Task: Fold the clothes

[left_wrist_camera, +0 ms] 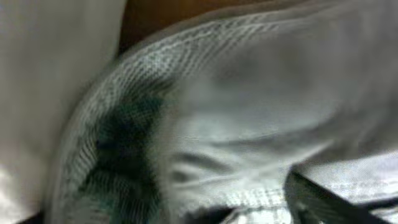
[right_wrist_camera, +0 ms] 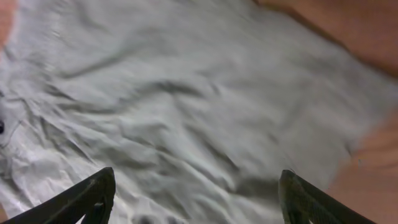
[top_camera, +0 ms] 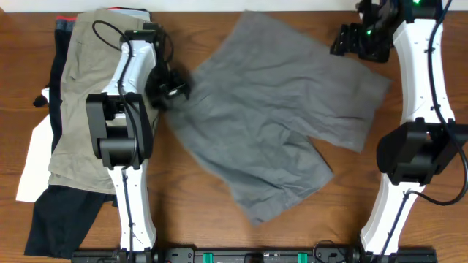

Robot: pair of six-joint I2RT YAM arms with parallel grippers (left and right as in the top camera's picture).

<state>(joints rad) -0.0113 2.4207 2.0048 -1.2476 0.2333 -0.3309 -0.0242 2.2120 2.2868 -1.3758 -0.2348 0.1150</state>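
Left tool touches grey shorts' edge; right tool's fingers spread wide.

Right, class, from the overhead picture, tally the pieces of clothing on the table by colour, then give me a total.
Grey shorts: 1
Tan shorts: 1
White garment: 1
Dark garment: 1 at least; the pile hides whether the dark bits higher up are separate
Total: 4 at least

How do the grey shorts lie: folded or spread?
Spread: the grey shorts lie open across the table, both legs apart, wrinkled, no fold.
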